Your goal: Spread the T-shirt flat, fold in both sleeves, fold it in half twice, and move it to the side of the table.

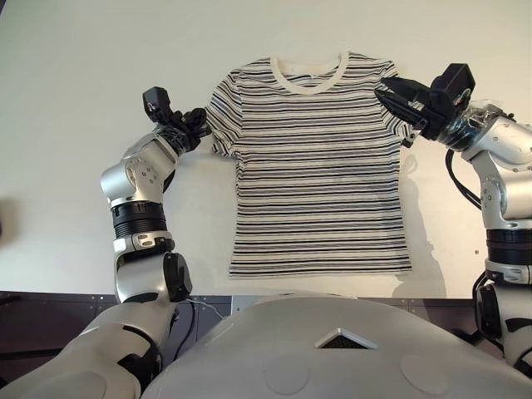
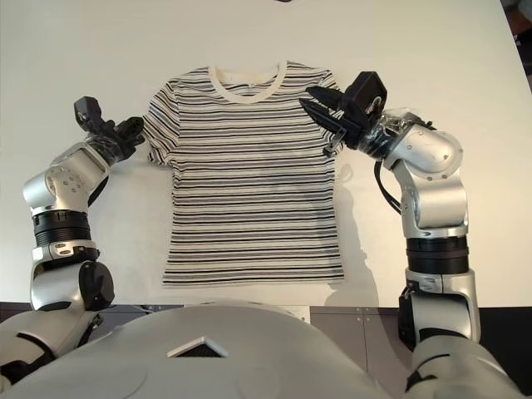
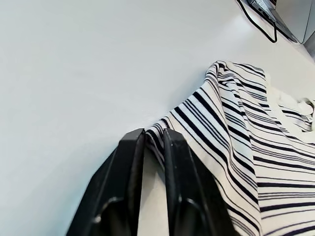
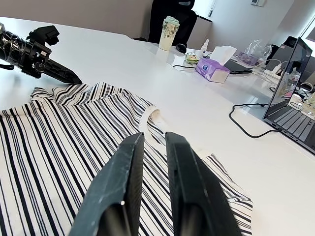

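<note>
A black-and-white striped T-shirt (image 1: 320, 166) lies spread face up on the white table (image 1: 83, 66), collar away from me and hem near the front edge. My left gripper (image 1: 199, 116) sits at table height at the tip of the left sleeve (image 1: 220, 116). The left wrist view shows it (image 3: 152, 135) shut on the sleeve's edge. My right gripper (image 1: 384, 90) hovers above the right shoulder and sleeve (image 1: 389, 68), pointing toward the collar. Its fingers (image 4: 130, 162) stand close together with nothing between them.
In the right wrist view, a cup (image 4: 169, 33), a purple tissue pack (image 4: 212, 69), a black cable (image 4: 246, 125) and a laptop (image 4: 295, 98) stand on the table beyond the collar. Bare table lies left and right of the shirt.
</note>
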`<state>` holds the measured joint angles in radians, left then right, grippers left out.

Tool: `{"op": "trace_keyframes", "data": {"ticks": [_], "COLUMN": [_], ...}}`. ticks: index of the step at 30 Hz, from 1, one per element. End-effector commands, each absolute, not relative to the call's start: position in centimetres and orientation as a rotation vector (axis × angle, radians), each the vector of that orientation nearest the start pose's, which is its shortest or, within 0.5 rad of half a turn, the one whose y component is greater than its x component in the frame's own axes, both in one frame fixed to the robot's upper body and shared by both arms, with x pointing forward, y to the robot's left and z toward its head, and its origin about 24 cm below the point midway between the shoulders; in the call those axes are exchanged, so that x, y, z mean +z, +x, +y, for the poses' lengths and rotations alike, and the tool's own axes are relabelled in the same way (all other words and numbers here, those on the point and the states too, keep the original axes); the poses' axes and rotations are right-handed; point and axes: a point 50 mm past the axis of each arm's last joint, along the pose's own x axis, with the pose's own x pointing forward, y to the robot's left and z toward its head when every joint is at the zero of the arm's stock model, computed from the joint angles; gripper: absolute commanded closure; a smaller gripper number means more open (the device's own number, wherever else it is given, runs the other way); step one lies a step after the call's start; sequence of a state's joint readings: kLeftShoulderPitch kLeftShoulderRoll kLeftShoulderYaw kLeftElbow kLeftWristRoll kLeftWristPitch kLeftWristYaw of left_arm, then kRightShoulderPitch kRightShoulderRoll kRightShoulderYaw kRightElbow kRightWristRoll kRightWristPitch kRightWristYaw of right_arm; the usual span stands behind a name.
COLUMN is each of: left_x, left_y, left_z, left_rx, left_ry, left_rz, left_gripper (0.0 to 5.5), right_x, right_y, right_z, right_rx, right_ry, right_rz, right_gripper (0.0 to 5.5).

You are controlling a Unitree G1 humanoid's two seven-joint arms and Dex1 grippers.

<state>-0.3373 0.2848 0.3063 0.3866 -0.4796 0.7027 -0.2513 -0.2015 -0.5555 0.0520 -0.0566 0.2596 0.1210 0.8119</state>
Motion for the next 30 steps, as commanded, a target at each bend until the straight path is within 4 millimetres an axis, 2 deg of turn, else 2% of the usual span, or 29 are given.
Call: {"op": "trace_keyframes", "data": {"ticks": [1,5,10,17,24,30], "left_x": [0.8,1.3,3.2,5.9,6.6,6.9], "left_y": [28.9,29.0,29.3,29.9,31.0,32.4], "left_z": [23.1,23.1,22.5,20.3,18.3,15.8], "left_rx": [-0.066,-0.073,-0.132,-0.194,-0.222,-0.247], "left_ry": [-0.487,-0.496,-0.52,-0.489,-0.469,-0.407], "left_rz": [0.636,0.616,0.565,0.506,0.499,0.5], "left_gripper": [5.29,5.37,5.37,5.37,5.37,5.37], "right_x": [11.1,11.0,11.0,10.5,10.3,9.7], "right_y": [27.3,27.3,27.3,27.1,27.1,27.0], "right_z": [-18.2,-18.0,-18.0,-17.6,-17.4,-17.0], "right_rx": [0.88,0.878,0.861,0.847,0.841,0.832], "right_ry": [-0.34,-0.338,-0.336,-0.328,-0.326,-0.323], "right_rz": [-0.007,-0.011,-0.019,-0.02,-0.02,-0.013], "right_gripper": [4.69,4.69,4.69,4.69,4.69,4.69]}}
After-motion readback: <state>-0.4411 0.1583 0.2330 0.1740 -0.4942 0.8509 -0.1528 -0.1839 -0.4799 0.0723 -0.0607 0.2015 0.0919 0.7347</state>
